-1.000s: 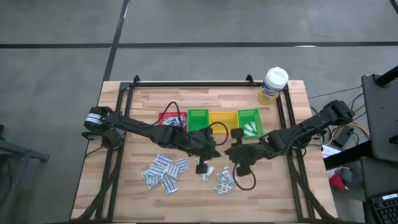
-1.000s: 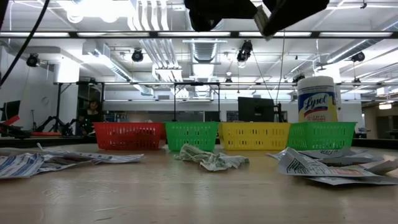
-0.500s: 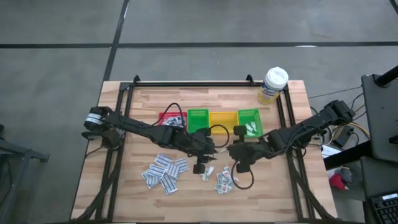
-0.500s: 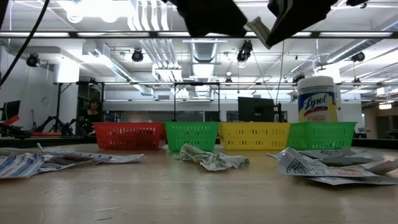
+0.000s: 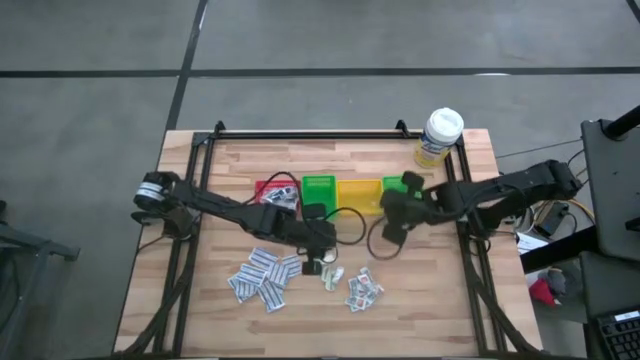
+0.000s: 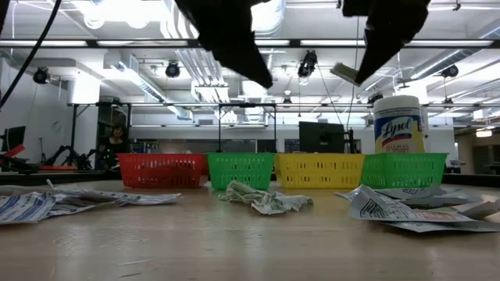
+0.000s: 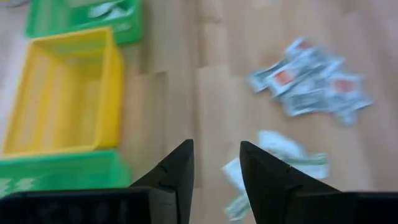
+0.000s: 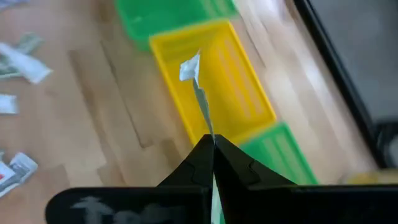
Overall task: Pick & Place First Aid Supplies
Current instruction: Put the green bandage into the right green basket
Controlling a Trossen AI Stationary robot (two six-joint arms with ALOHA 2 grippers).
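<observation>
My right gripper (image 5: pixel 392 205) hangs over the row of bins, shut on a white paper packet (image 8: pixel 198 93) that shows above the yellow bin (image 8: pixel 233 93). My left gripper (image 5: pixel 321 260) stands open, slanting down over the table's middle with nothing between its fingers (image 7: pixel 216 158). Just beyond it, crumpled packets (image 5: pixel 333 276) lie on the wood. A spread pile of packets (image 5: pixel 262 277) lies at the near left and a smaller pile (image 5: pixel 362 290) at the near middle. A few packets lie in the right green bin (image 7: pixel 109 9). My right gripper pinches one end of the packet (image 8: pixel 206 127) between its two shut fingertips. The fingers slant down from the table's right side. The packet (image 6: pixel 345 73) sticks out past the fingertips, tilted and lifted clear, high above the bins.
Red (image 5: pixel 268 190), green (image 5: pixel 318 188), yellow (image 5: pixel 358 192) and green (image 5: pixel 398 183) bins stand in a row at the table's middle. A white-capped bottle (image 5: pixel 440 135) stands at the far right corner. Black rails run along the table's left, right and far edges.
My right gripper has carried the packet from over the near-middle pile toward the table's far edge, to above the bins, rolling as it went. My left gripper has tipped further downward and sunk a little over the crumpled packets.
</observation>
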